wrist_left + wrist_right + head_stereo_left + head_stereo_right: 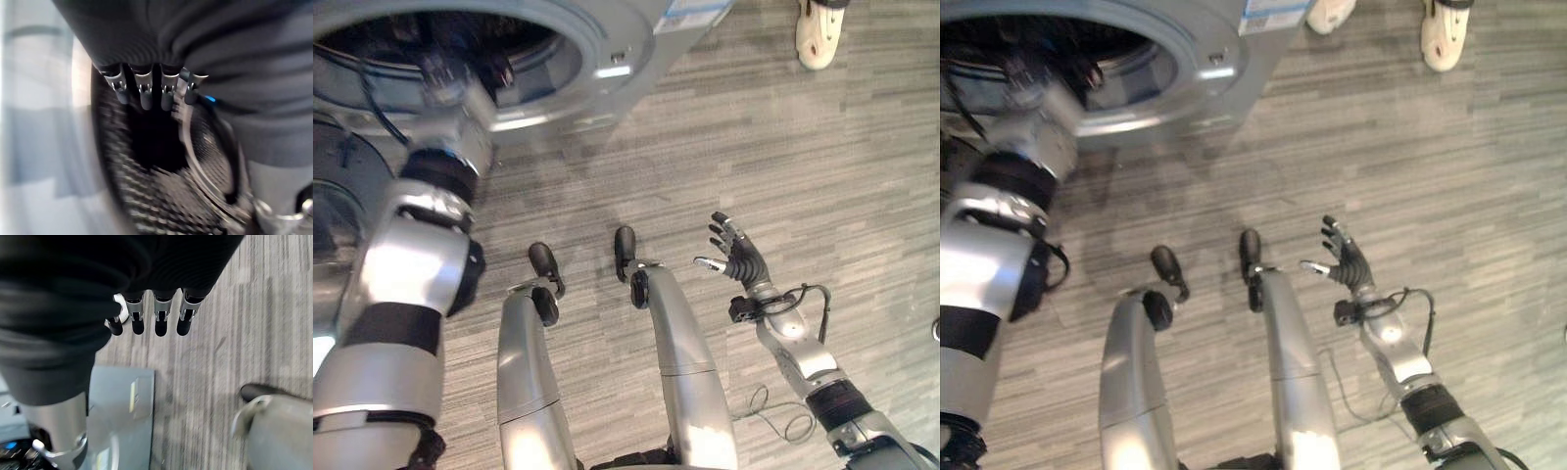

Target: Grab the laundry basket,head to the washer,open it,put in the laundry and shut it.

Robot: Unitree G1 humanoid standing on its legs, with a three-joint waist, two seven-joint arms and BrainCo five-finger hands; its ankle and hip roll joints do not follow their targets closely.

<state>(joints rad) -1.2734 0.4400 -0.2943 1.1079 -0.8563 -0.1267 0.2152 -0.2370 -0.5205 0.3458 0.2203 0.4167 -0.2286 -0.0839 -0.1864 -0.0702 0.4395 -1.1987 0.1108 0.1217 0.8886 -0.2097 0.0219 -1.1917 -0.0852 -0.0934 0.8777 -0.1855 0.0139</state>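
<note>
The washer point(607, 59) is silver-grey, with a pale shine along the ring of its round opening; the drum point(161, 161) inside is dark and dotted all over with small holes; a light label with a blue band point(1268, 15) sits on its front at the far side. The floor point(783, 147) is grey wood-grain planking, streaked pale and dark; at the far right a person's shoe point(819, 34) is cream-white.

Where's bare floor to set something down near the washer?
Free: the floor between the washer, a person's shoe and the open right hand. Crowded: the washer's mouth, where the left hand reaches in, its fingers straight before the drum.
</note>
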